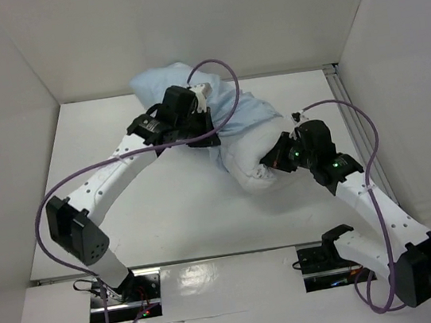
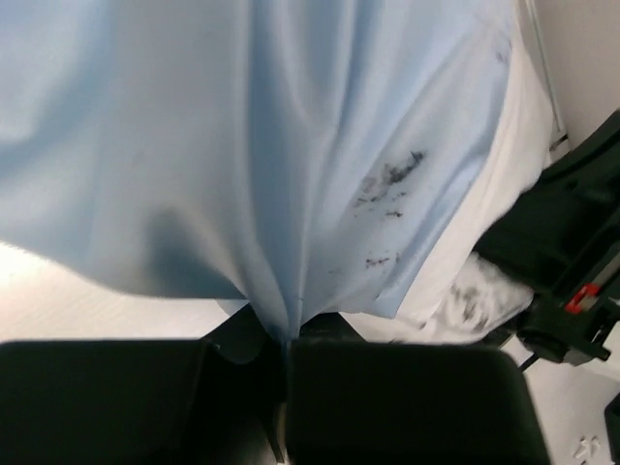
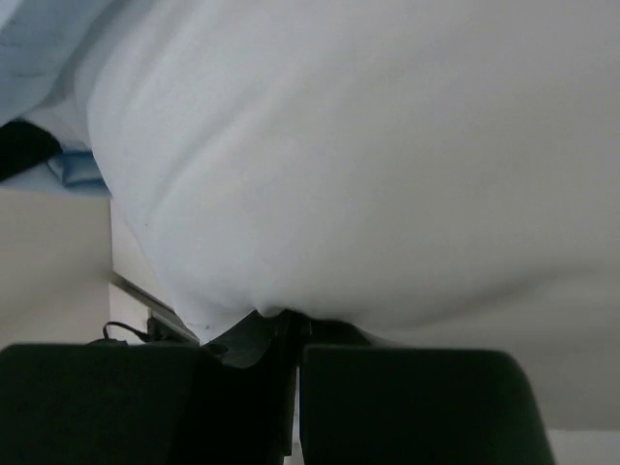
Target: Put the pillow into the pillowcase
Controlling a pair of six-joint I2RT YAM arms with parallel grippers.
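The left gripper [image 2: 288, 341] has its two fingers pressed together on a gathered fold of the pillowcase [image 2: 242, 145], the blue cloth fanning out from the pinch. The right gripper [image 3: 291, 325] is likewise clamped narrow, on a pucker of the pillow [image 3: 368, 165]. There are two arms, two grippers, one pillow and one pillowcase. The left wrist view alone shows a patch of dark smudges on the blue cloth beside the pillow's white edge, with the black body of the right arm [image 2: 572, 242] just past that edge. The right wrist view alone shows the pillow's smooth white bulge filling the frame, with a sliver of blue at its upper left. Only the top view shows the whole layout: the pillow is held above the white table [image 1: 166, 208], its far part inside the pillowcase and its near, bare end bulging out. The left arm reaches in a long bend to the far-left side of the pillow, its wrist over the blue cloth. The right arm is folded at the elbow and meets the pillow's near-right end. A purple cable [image 1: 210, 66] loops above the pillow.
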